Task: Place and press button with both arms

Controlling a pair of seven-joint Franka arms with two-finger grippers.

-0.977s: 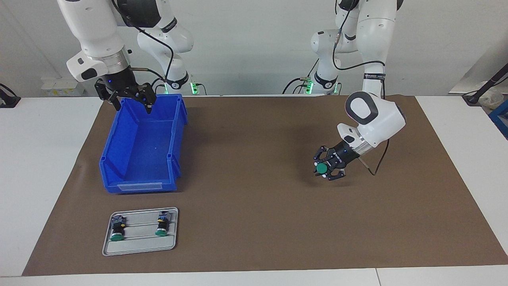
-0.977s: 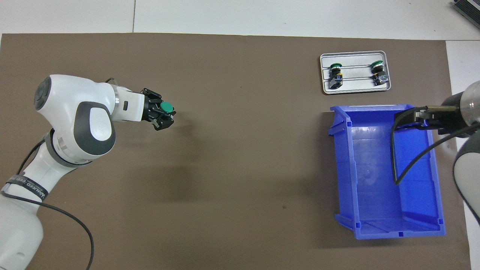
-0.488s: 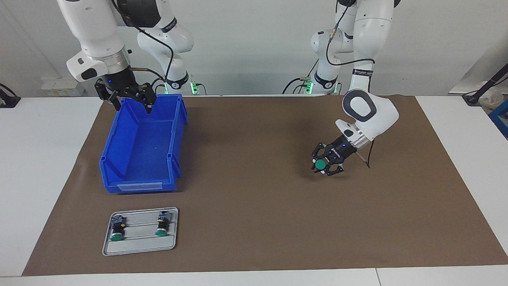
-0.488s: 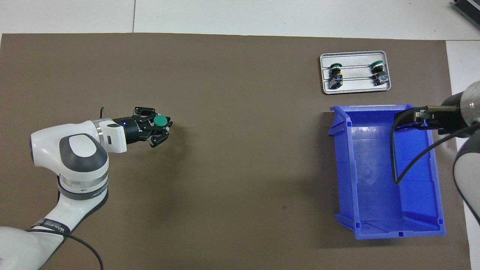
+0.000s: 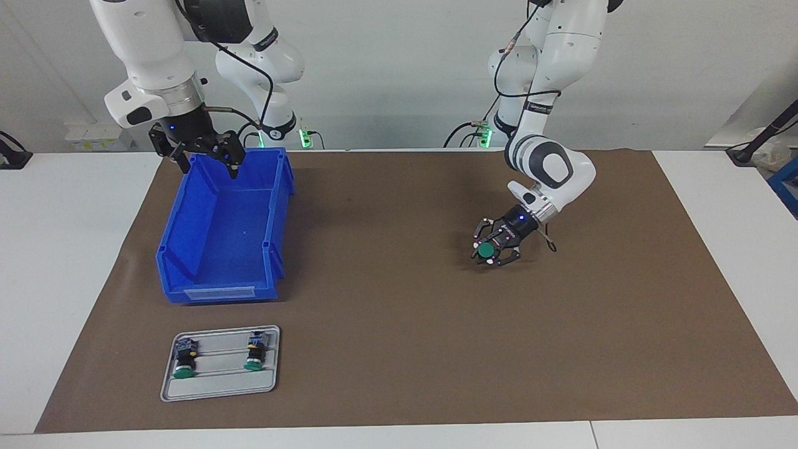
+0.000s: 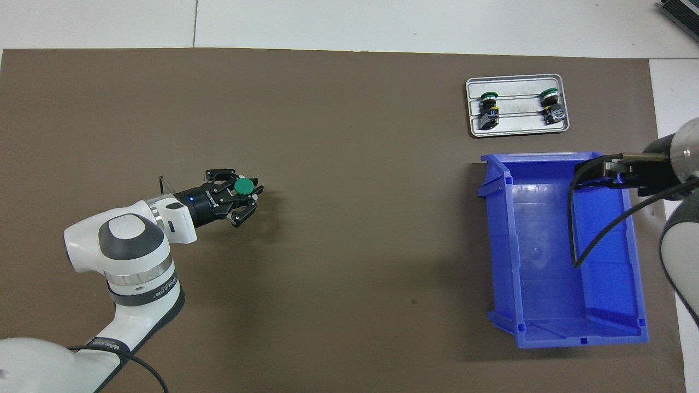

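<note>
I'm seeing the brown mat (image 5: 399, 349) covering the bench, the blue bin (image 5: 221, 231) sitting under my right claw (image 5: 204, 159), which is hanging spread. My left claw (image 5: 494, 246) is pinching the button (image 5: 485, 249) over bare mat. Two buttons (image 5: 182, 360) are lying in the grey tray (image 5: 218, 390).

left gripper (image 5: 492, 249): carried toward the table's middle over the brown mat (image 5: 399, 349), arm drawn in
green-capped push button (image 5: 485, 250): travelled clamped between its fingers

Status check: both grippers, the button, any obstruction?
Left gripper shut on button, over bare mat. Right gripper open, waiting over blue bin. Nothing in the way.
</note>
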